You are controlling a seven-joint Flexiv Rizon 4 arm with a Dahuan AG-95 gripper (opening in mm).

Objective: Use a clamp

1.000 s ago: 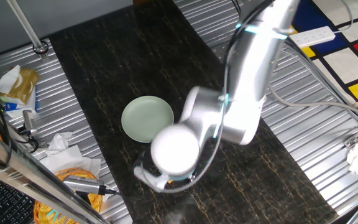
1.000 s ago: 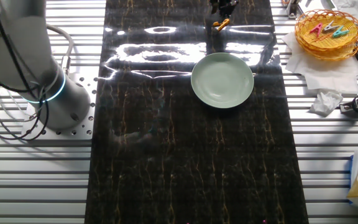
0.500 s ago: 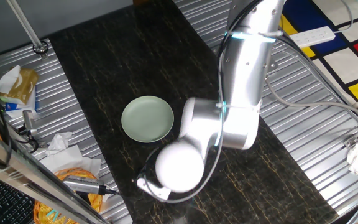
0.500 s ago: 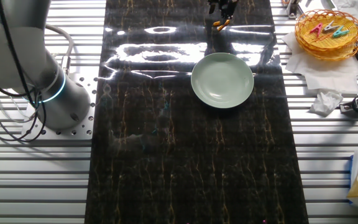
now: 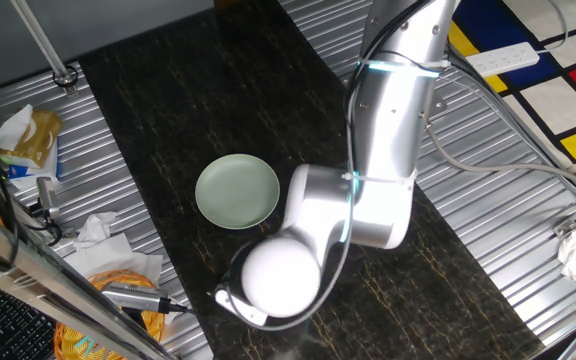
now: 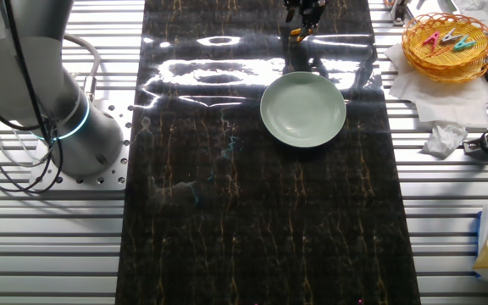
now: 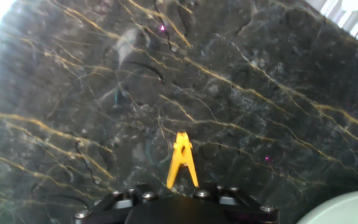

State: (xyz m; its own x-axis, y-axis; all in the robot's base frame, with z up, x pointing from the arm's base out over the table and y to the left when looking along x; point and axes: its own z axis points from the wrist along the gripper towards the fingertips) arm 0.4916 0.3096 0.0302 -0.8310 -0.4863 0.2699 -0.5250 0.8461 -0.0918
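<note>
Just ahead of the pincer (image 6: 303, 12), in the hand view, the clamp (image 7: 182, 161) lies flat on the dark marble tabletop (image 7: 73, 93). Its two splayed prongs come back toward the black pincer body at the bottom edge of that view, and its closed tip points straight away from it. So the long axis of the clamp runs along the looking direction of the hand, almost upright in the hand view.

Compared with one second ago, the arm has swung a little over the near end of the tabletop in one fixed view, and in the other fixed view the pincer has settled closer over the orange clip at the far edge. My judgement is that this is the final approach: the hand is now lined up with the clamp, but no grasp is made yet.

The fingertips are visible above the orange clip in one fixed view, and the pincer is apart. The pale green plate (image 6: 303, 108) sits well apart from the pincer, toward the middle of the tabletop.
</note>
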